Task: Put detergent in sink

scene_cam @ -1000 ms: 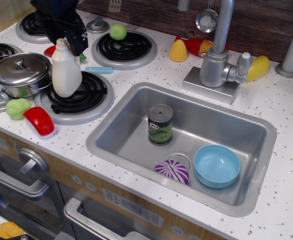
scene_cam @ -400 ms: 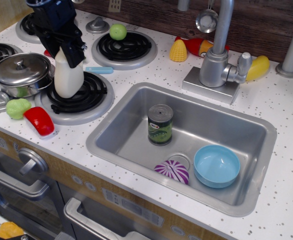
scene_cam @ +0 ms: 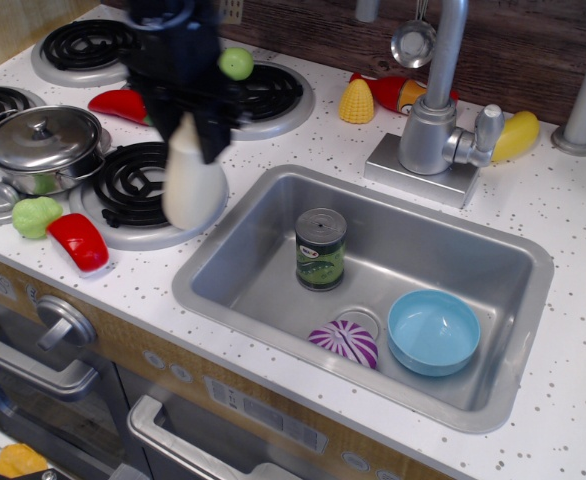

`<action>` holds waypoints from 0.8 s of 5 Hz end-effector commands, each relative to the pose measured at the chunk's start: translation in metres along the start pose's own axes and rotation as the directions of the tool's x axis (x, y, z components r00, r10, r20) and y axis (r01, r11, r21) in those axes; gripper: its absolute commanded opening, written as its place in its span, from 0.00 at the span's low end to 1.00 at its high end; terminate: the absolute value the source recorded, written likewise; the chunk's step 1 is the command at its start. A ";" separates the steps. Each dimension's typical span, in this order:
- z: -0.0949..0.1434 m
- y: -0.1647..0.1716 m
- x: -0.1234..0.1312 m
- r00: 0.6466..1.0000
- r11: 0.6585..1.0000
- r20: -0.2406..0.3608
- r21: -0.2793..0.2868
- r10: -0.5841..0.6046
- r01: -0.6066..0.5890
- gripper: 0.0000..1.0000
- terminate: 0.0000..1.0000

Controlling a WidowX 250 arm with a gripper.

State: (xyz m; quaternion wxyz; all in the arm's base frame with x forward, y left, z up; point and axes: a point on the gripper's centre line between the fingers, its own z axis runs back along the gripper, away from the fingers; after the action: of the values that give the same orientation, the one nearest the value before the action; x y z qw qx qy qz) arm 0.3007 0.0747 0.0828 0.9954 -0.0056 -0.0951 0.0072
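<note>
The detergent [scene_cam: 193, 185] is a cream-white pear-shaped bottle, blurred by motion, hanging over the front right burner's edge just left of the sink. My black gripper [scene_cam: 195, 118] is shut on its neck and cap from above. The sink [scene_cam: 273, 205] is a stainless-steel basin in the white speckled counter. Inside it stand a green-labelled tin can [scene_cam: 320, 249], a light blue bowl [scene_cam: 433, 331] and a purple-and-white striped toy [scene_cam: 344, 341] by the drain.
A lidded steel pot [scene_cam: 41, 148] sits at the left. A red toy [scene_cam: 77, 241] and a green one [scene_cam: 35, 215] lie by the front burner [scene_cam: 133, 190]. A faucet [scene_cam: 435, 120] stands behind the sink, with toy corn [scene_cam: 357, 102] nearby.
My gripper has lifted the detergent off the burner and carried it right and forward, toward the sink's left rim. Things in the sink have not moved.
</note>
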 end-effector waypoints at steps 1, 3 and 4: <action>-0.015 -0.066 -0.011 0.996 0.999 0.077 -0.011 0.049 -0.048 0.00 0.00; -0.063 -0.064 -0.033 0.996 0.998 0.081 -0.056 0.038 -0.034 0.00 0.00; -0.073 -0.056 -0.032 0.996 0.997 0.095 -0.075 -0.003 0.010 0.00 0.00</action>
State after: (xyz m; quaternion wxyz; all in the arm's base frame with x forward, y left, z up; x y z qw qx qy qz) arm 0.2849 0.0142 -0.0061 0.9886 -0.0543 -0.1404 -0.0085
